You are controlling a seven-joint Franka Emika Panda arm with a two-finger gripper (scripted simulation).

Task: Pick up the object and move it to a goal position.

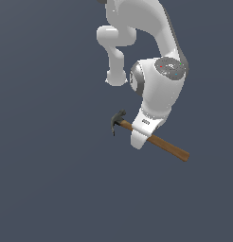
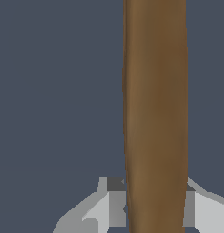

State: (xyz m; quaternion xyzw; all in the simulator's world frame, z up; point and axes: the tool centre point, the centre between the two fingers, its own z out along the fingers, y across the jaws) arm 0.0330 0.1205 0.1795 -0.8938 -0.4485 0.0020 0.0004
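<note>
The white two-fingered gripper (image 2: 155, 207) is closed on the long brown wooden handle (image 2: 155, 113) of a small claw hammer (image 1: 149, 137); in the wrist view one grey finger (image 2: 107, 205) presses each flank of the shaft, with the wood filling the gap between them. In the exterior view the gripper (image 1: 139, 138) clamps the handle near the head end, so the dark grey-black metal head (image 1: 117, 121) sits just beside the fingers on one side and the greater length of handle runs out on the other, sloping downward. Above the gripper rises the white robot arm (image 1: 158, 85). A plain slate-blue ground (image 1: 52, 179) surrounds it; whether the hammer touches that surface or hangs clear cannot be settled from these views.
</note>
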